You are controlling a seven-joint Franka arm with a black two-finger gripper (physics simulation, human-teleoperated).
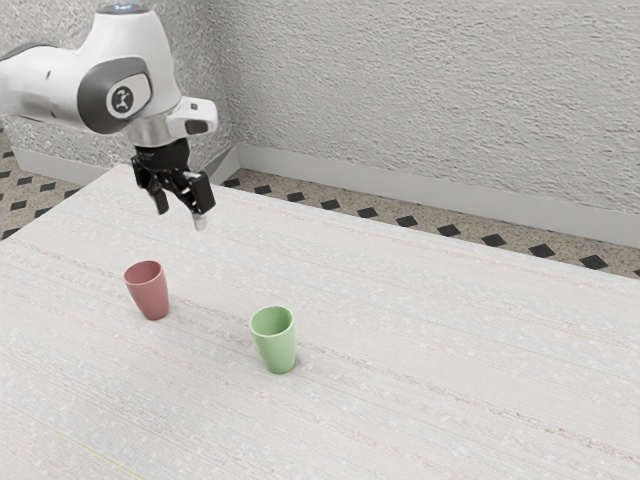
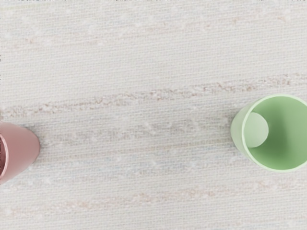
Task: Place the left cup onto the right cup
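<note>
Above the table (image 1: 450, 330), toward the exterior view's left, the gripper (image 1: 181, 212) hangs in the air with its 2 fingers apart and nothing between them. It touches neither cup.

2 cups stand upright on the table, mouths up, with bare table between them. The pink cup (image 1: 147, 289) is at the exterior view's left, below and nearer the camera than the gripper. The green cup (image 1: 273, 339) is off to its right. The wrist view looks down on both: pink cup (image 2: 17, 151) at one edge, green cup (image 2: 271, 132) at the other, so the hand sits roughly over the gap between them. The pink one reads as the left cup and is likely the one to lift. Nothing is grasped, so the task looks barely started.

Risks from here:
- Wrong cup: the hand is centred on neither, so a slight drift toward green would grab the wrong cup instead.
- Knock-over: both cups taper to a narrow base, so a finger landing on the pink rim could tip it.
- Slip: the sloped wall may slide out of a low or weak pinch.
- Bad stack: an off-centre lowering could catch the green rim and topple or push the green cup.
- High release: the pink cup may bounce off.
</note>
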